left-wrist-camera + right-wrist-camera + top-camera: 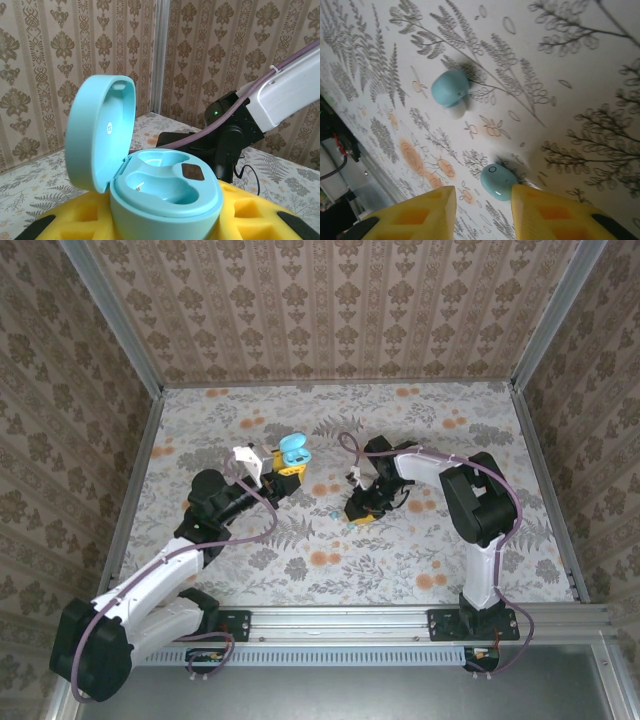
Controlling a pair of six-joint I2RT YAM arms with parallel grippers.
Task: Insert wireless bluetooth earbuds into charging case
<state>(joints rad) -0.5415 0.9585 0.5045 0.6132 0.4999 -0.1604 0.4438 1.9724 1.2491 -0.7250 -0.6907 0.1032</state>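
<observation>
The light teal charging case (pixel 165 195) is held upright between the yellow fingers (pixel 65 220) of my left gripper (pixel 165 222), which is shut on it. Its lid (pixel 100 130) stands open to the left and both wells are empty. From above, the case (pixel 293 448) is raised over the table's middle left. My right gripper (pixel 482 212) is open, low over the table. One teal earbud (pixel 498 181) lies between its fingers, touching the right finger (pixel 555 210). A second teal earbud (pixel 450 87) with a white tip lies farther off. From above, the right gripper (pixel 360 512) sits beside a teal earbud (pixel 333 512).
The floral tablecloth (pixel 400 560) is enclosed by patterned walls and metal frame posts (pixel 130 350). An aluminium rail (pixel 340 620) runs along the near edge. The right arm (pixel 280 95) and its purple cable cross behind the case in the left wrist view.
</observation>
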